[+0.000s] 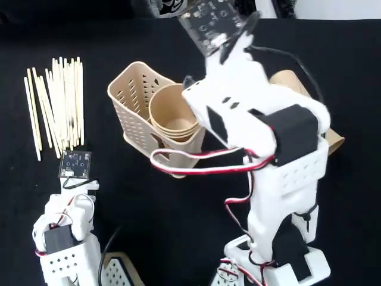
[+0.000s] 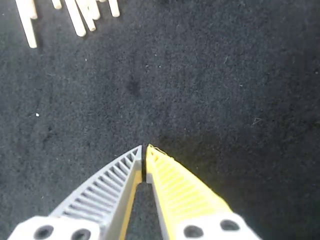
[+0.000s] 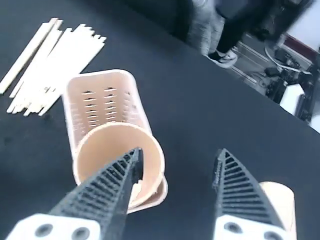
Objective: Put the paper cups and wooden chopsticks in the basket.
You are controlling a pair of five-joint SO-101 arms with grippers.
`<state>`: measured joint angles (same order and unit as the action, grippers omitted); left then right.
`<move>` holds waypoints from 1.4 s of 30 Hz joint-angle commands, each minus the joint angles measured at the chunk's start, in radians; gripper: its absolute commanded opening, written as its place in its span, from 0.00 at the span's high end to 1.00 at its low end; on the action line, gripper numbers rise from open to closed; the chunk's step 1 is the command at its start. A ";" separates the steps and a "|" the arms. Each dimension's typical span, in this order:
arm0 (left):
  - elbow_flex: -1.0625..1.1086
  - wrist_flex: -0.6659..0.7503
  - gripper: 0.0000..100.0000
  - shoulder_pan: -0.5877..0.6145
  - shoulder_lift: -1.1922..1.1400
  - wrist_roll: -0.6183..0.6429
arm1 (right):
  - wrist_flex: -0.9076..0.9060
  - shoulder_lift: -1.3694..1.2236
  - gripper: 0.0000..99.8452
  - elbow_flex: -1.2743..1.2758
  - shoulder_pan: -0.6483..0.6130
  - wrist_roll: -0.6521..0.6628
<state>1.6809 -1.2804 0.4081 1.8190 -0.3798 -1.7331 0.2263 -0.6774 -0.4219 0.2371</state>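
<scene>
Table: the black cloth-covered table carries everything.
Right arm: the white right arm leans over the middle of the table, above the basket.
Basket: the beige slotted plastic basket sits mid-table, upright so that its mouth faces up. It looks thin-walled and light, and probably easy to shove aside.
Nested cups: a stack of brown paper cups sits in the basket's mouth, with the rims standing proud of it.
Loose cup: a loose brown paper cup lies on its side beyond the right arm, apart from the basket. It is likely light and crushable, so a gentle squeeze near the stiffer rim seems best.
Chopsticks: the pale wooden chopsticks lie in a rough bundle on the left arm's side of the basket, and none are inside it. They look stiff, thin and apt to roll, so pinch across a few near their middle to keep them level.
Right gripper: the right gripper has its black fingers spread wide and holds nothing. It hovers over the cup stack.
Left gripper: the left gripper has its grey and yellow fingers pressed together and is empty. It is over bare cloth, short of the chopstick ends.
</scene>
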 commanded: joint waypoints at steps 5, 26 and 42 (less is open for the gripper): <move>0.018 -0.005 0.97 -0.004 0.002 -0.006 | -0.034 0.139 0.77 0.054 0.218 0.166; 0.018 -0.005 0.97 -0.004 0.002 -0.006 | 1.099 0.889 0.79 1.844 1.177 1.372; 0.018 -0.005 0.97 -0.004 0.002 -0.006 | 1.745 0.314 0.79 1.931 1.171 1.370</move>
<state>1.6809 -1.2804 0.4081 1.8190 -0.3798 -0.1419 0.6882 1.2927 0.7534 1.6180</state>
